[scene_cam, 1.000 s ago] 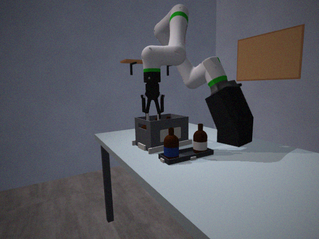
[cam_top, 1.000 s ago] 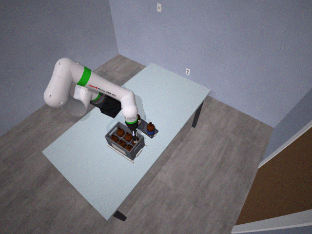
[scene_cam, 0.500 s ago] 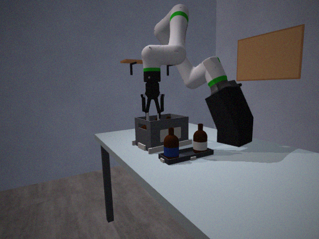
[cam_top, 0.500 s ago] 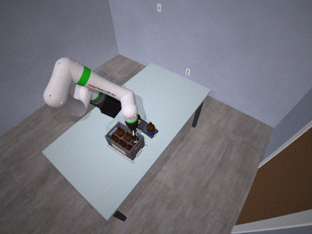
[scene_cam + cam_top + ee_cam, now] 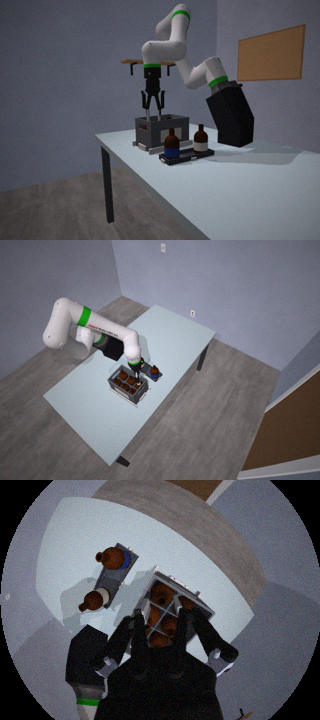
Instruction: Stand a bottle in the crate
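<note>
Claw (image 5: 138, 382) (image 5: 153, 120) (image 5: 161, 602) is released: my fingers stand apart, pointing down at the crate (image 5: 141, 395) (image 5: 142, 136) (image 5: 206, 609), gripping nothing. Top-view positions: the task bottle (image 5: 139, 386) (image 5: 161, 592) stands in the crate's 3 o'clock cell, beneath my claw; the other five cells each contain one bottle. The tray (image 5: 149, 371) (image 5: 184, 154) (image 5: 113, 579) lies level at 2 o'clock from the crate, carrying two upright bottles: blue-labelled (image 5: 154, 372) (image 5: 171, 145) (image 5: 114, 558) at 4 o'clock, white-labelled (image 5: 142, 363) (image 5: 200, 140) (image 5: 95, 600) at 10 o'clock.

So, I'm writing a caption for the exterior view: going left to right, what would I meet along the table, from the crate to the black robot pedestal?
Crate, blue-labelled bottle, white-labelled bottle, black robot pedestal.
</note>
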Motion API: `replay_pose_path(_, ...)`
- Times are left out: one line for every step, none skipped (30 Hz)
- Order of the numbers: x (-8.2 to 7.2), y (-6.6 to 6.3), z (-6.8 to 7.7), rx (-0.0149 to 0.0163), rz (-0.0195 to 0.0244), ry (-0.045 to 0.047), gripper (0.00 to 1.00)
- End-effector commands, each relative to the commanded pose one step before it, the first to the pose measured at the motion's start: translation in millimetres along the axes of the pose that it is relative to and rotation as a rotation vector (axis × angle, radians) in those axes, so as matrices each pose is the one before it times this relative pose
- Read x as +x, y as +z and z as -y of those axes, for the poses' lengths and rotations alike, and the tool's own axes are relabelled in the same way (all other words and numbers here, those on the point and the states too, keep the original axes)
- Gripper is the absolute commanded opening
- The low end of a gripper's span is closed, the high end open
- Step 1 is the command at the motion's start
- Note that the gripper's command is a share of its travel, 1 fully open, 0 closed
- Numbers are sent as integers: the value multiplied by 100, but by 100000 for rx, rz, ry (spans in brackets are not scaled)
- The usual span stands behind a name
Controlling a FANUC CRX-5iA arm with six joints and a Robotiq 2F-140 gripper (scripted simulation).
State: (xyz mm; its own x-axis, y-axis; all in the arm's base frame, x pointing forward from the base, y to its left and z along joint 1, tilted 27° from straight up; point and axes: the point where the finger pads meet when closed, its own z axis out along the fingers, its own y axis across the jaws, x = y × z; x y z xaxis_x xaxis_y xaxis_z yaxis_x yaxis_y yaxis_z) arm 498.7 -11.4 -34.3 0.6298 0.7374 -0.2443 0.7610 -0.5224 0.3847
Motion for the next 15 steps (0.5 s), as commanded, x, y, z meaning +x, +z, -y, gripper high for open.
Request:
replay_pose_path(15, -677, -9, -14, -17, -3, 38)
replay_pose_path(0, 0, 0, 0, 0, 0, 38)
replay_pose_path(0, 0, 0, 0, 0, 0, 38)
replay_pose_path(0, -261, 0, 1, 0, 0, 38)
replay_pose_path(0, -264, 0, -1, 0, 0, 38)
replay_pose_path(0, -266, 1, 1, 0, -1, 38)
replay_pose_path(0, -267, -1, -2, 0, 1, 38)
replay_pose_path(0, -266, 1, 2, -1, -1, 38)
replay_pose_path(0, -265, -1, -2, 1, 1, 38)
replay_pose_path(0, -262, 1, 2, 0, -1, 38)
replay_pose_path(0, -258, -1, -2, 0, 1, 38)
replay_pose_path(0, -253, 1, 2, 0, -1, 38)
replay_pose_path(0, -247, -1, -1, 0, 1, 38)
replay_pose_path(0, -240, 1, 2, 0, -1, 38)
replay_pose_path(0, -232, -1, -2, 0, 1, 38)
